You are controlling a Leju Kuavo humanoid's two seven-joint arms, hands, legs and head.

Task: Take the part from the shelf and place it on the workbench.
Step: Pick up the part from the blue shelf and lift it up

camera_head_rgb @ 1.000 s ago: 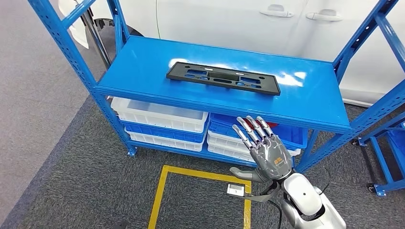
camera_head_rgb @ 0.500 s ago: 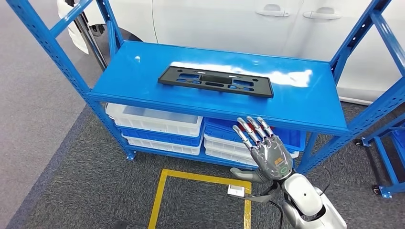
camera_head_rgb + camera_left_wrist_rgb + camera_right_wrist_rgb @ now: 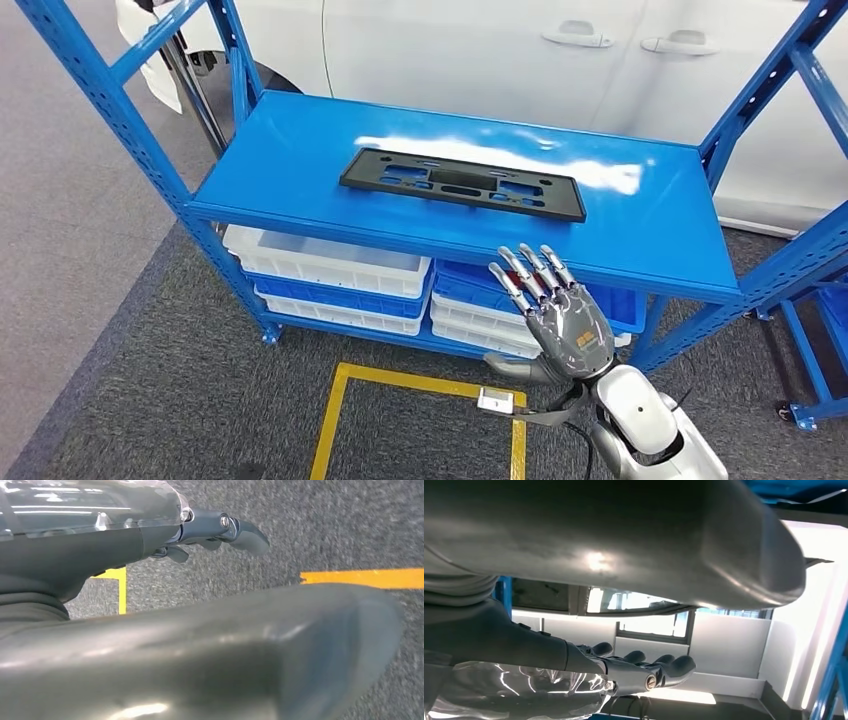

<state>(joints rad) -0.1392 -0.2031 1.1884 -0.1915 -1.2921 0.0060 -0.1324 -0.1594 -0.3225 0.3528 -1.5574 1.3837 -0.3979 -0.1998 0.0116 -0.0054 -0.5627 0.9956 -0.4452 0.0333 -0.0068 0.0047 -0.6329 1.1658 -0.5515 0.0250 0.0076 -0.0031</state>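
Part (image 3: 462, 184) first: a flat, long, matte black plastic plate with rounded corners and several slots and cut-outs through it, lying flat near the middle of my blue shelf (image 3: 300, 170), closer to the front lip than the back. The shelf top is smooth painted metal, glossy enough to throw a white glare behind the plate. Bare blue surface runs along both ends of the plate and in front of it up to the edge. Perforated blue uprights (image 3: 110, 95) stand at the corners, so the way in from the front is open between them.

My right hand (image 3: 562, 325) is raised below and in front of the shelf's front edge, well apart from the plate, palm turned away from me, fingers (image 3: 528, 275) straight, spread and holding nothing. The back of the hand is dark grey with small coloured marks too fine to read; the wrist behind it is smooth silver. My left hand (image 3: 220, 530) hangs over coarse grey carpet (image 3: 325, 525) crossed by yellow tape lines (image 3: 360, 577); its fingers look loosely extended with nothing in them.

Under the shelf, white bins (image 3: 325, 262) and blue bins (image 3: 470, 275) of smooth plastic sit stacked on the lower level. A white car (image 3: 480, 50) with two door handles stands just behind the shelf. Above a yellow taped square (image 3: 345, 415) on the carpet, my right wrist carries a small white tag (image 3: 496, 400), its print unreadable.
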